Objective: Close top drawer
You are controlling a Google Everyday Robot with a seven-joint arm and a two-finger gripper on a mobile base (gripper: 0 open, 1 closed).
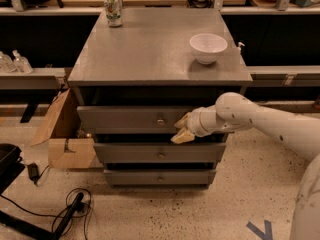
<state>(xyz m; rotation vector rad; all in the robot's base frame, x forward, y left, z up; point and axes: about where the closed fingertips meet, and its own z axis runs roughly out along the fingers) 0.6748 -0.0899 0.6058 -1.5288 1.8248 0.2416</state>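
Camera view looks down at a grey cabinet from the front. Closest to us, black cables (70, 211) lie on the speckled floor, and a brown cardboard box (62, 136) stands just beside the cabinet's left side.

Next come the two lower drawers, the bottom drawer (160, 177) and the middle drawer (160, 153). Both sit back in the cabinet.

Above them is the top drawer (125, 119). It is the big one, and it sticks out a bit toward us, with a dark gap above it. So it is not shut yet. Its front runs long from left to right, with a small knob (160, 122) in the middle.

The pincer (181, 128) is on the end of the white arm (260, 124), which comes in from the right. It sits right at the drawer front, just to the right of the knob, near the lower edge. Its two tan tips are apart, one above the other, and hold nothing. It looks like it touches the front, but I cannot be sure.

The drawer lies straight behind the pincer, away from us. So I think the push must go straight back into the cabinet. The pincer is a little right of the middle, so the drawer might go in a bit crooked.

Farther back, a white bowl (208, 47) and a can (113, 10) stand well apart on the worktop (150, 59).
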